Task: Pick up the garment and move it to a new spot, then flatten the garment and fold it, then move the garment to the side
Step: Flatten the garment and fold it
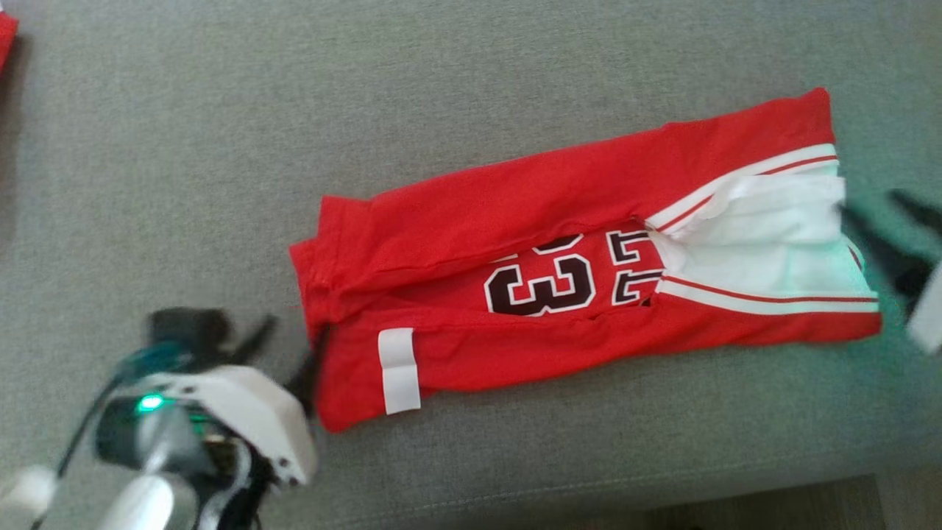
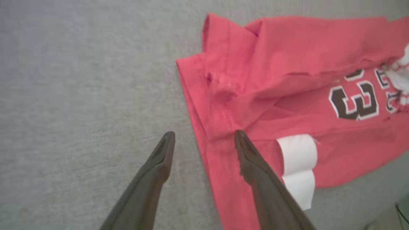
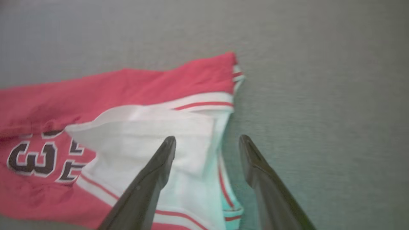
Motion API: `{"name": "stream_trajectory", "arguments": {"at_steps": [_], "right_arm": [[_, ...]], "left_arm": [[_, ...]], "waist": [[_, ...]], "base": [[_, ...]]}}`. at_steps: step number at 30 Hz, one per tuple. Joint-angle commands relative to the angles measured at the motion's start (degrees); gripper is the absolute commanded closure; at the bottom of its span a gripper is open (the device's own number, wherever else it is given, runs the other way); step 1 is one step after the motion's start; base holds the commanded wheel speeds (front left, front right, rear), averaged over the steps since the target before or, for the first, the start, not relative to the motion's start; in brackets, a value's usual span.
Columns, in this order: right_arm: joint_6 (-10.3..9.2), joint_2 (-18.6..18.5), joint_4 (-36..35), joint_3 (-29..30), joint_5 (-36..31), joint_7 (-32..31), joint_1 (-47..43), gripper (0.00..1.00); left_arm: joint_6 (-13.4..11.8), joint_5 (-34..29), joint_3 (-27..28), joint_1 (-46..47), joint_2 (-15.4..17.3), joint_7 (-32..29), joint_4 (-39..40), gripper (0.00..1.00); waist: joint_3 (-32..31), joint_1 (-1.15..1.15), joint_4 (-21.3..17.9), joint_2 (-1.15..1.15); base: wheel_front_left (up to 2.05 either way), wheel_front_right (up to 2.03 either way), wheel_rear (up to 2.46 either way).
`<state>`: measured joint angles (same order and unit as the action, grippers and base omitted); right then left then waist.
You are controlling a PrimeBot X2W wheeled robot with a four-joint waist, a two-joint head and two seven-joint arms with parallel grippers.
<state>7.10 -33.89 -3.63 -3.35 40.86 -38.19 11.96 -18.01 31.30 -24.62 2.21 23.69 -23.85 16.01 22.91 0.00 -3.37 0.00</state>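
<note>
The garment [image 1: 559, 258] is a red jersey with white trim and dark numerals, folded into a long strip on the grey cushion surface [image 1: 471, 88]. My left gripper [image 1: 287, 353] sits at the strip's left end. In the left wrist view it [image 2: 204, 136] is open: one finger is over the red hem [image 2: 217, 140], the other over bare grey fabric, and nothing is held. At the strip's right end, beside the white part [image 3: 179, 134], my right gripper [image 1: 883, 213] is blurred. The right wrist view shows it [image 3: 207, 140] open and astride the garment's white edge.
A scrap of another red item [image 1: 6, 37] shows at the far left corner. The grey surface ends at a front edge [image 1: 662, 486], with wooden floor [image 1: 773, 508] below it. Bare grey fabric stretches behind and to the left of the garment.
</note>
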Motion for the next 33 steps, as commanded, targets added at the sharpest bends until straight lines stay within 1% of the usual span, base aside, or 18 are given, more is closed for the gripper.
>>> {"name": "stream_trajectory", "arguments": {"at_steps": [1, 3, 4, 5, 7, 9, 11, 15, 19, 22, 25, 26, 27, 30, 33], "right_arm": [[0.39, 0.61, -0.36, 3.51, 0.23, -0.27, 0.87, 0.00], [0.39, 3.55, 1.54, 6.59, -0.77, -1.20, 2.56, 0.00], [0.39, 3.55, 1.54, 6.59, -0.77, -1.20, 2.56, 0.00], [0.39, 4.96, 2.60, 7.57, -1.70, -1.86, 3.47, 0.00], [0.39, 7.50, 4.61, 7.77, -3.39, -3.95, 5.17, 0.00], [0.39, 10.05, 6.85, 7.73, -4.37, -5.94, 7.08, 0.00], [0.39, 11.85, 9.07, 7.63, -5.87, -7.42, 8.83, 0.00], [0.39, 13.87, 13.42, 7.06, -7.93, -10.37, 10.85, 0.00], [0.39, 13.43, 15.98, 4.57, -8.74, -14.16, 9.75, 0.00], [0.39, 13.65, 16.04, 2.94, -6.69, -17.17, 7.75, 0.00], [0.39, 14.32, 14.74, 3.26, -3.92, -20.25, 5.58, 0.00], [0.39, 14.32, 14.06, 3.52, -3.46, -20.84, 4.99, 0.49], [0.39, 14.29, 13.46, 4.11, -3.23, -20.88, 4.47, 1.00], [0.39, 14.65, 12.51, 6.92, -3.56, -19.17, 4.08, 1.00], [0.39, 15.65, 13.04, 10.62, -4.19, -17.34, 5.08, 1.00]], "left_arm": [[-2.66, -2.20, 4.82, 0.80, 0.71, 4.14, 3.08, 0.00], [-5.31, -4.78, 6.85, 0.23, -0.62, 9.98, 3.94, 0.00], [-5.31, -4.78, 6.85, 0.23, -0.62, 9.98, 3.94, 0.00], [-6.25, -5.55, 7.53, 0.11, -1.81, 13.07, 4.14, 0.00], [-6.40, -6.93, 7.12, 0.04, -3.70, 18.41, 3.64, 0.00], [-5.96, -8.13, 5.76, 0.31, -5.70, 23.15, 2.23, 0.00], [-5.29, -9.12, 4.25, 0.92, -7.64, 27.51, 0.28, 0.00], [-4.15, -10.60, 1.84, 1.96, -10.75, 34.55, -4.63, 0.00], [-2.19, -10.86, -0.50, 2.11, -13.41, 37.48, -8.89, 0.00], [-0.66, -10.99, -1.51, 1.89, -15.15, 38.41, -11.26, 0.00], [0.51, -11.19, -1.49, 1.40, -16.69, 38.75, -12.49, 0.00], [0.84, -11.56, -1.19, 1.36, -17.15, 38.79, -12.44, 0.00], [1.25, -11.95, -0.87, 1.22, -17.57, 38.80, -12.45, 0.00], [2.67, -13.04, 0.11, 0.51, -18.57, 38.82, -12.97, 0.00], [3.95, -13.85, 1.27, -0.48, -19.33, 38.83, -13.58, 0.00]], "waist": [[0.15, 0.00, -0.29, 0.00], [0.46, 0.00, -0.32, 0.00], [0.46, 0.00, -0.32, 0.00], [0.65, 0.00, -0.23, 0.00], [1.04, 0.00, 0.11, 0.00], [1.44, 0.00, 0.63, 0.00], [1.77, 0.00, 1.33, 0.00], [2.00, 0.00, 2.80, 0.00], [1.41, 0.00, 4.14, 0.00], [0.52, 0.00, 4.88, 0.00], [-0.34, 0.00, 5.42, 0.00], [-0.57, 0.00, 5.63, 0.00], [-0.83, 0.00, 5.85, 0.00], [-1.74, 0.00, 6.31, 0.00], [-3.13, 0.00, 6.54, 0.00]], "base": [[0.00, 0.00, 0.00], [0.00, 0.00, 0.00], [0.00, 0.00, 0.00], [0.00, 0.00, 0.00], [0.00, 0.00, 0.00], [0.00, 0.00, 0.00], [0.00, 0.00, 0.00], [0.00, 0.00, 0.00], [0.00, 0.00, 0.00], [0.00, 0.00, 0.00], [0.00, 0.00, 0.00], [0.00, 0.00, 0.00], [0.00, 0.00, 0.00], [0.00, 0.00, 0.00], [0.00, 0.00, 0.00]]}}
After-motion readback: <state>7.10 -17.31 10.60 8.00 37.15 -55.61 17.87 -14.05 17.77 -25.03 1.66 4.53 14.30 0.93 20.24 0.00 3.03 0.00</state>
